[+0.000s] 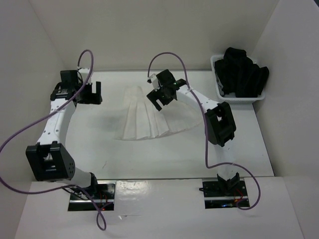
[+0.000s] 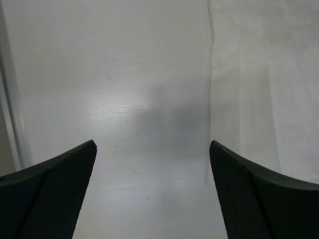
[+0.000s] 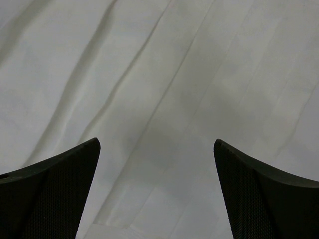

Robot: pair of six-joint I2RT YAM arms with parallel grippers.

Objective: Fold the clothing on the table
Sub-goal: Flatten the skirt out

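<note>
On the white table (image 1: 99, 149) the pleated skirt (image 1: 144, 119) lies under the right gripper (image 1: 162, 96), just right of the left gripper (image 1: 89, 94), both agape and empty; best to grasp edges, not mid-cloth.

The left arm (image 1: 57, 122) and right arm (image 1: 202, 102) look alike: slim white links joined by chunky black joint housings. A thin purple cable (image 1: 20, 132) runs along the left arm and a second cable (image 1: 172, 56) along the right. The left pincer (image 1: 90, 97) and right pincer (image 1: 163, 99) are black. Seen close, their fingers (image 2: 50, 199) are dark wedges with a fine dotted texture on the inner faces. Small red wires show at the right base (image 1: 225, 185).
</note>
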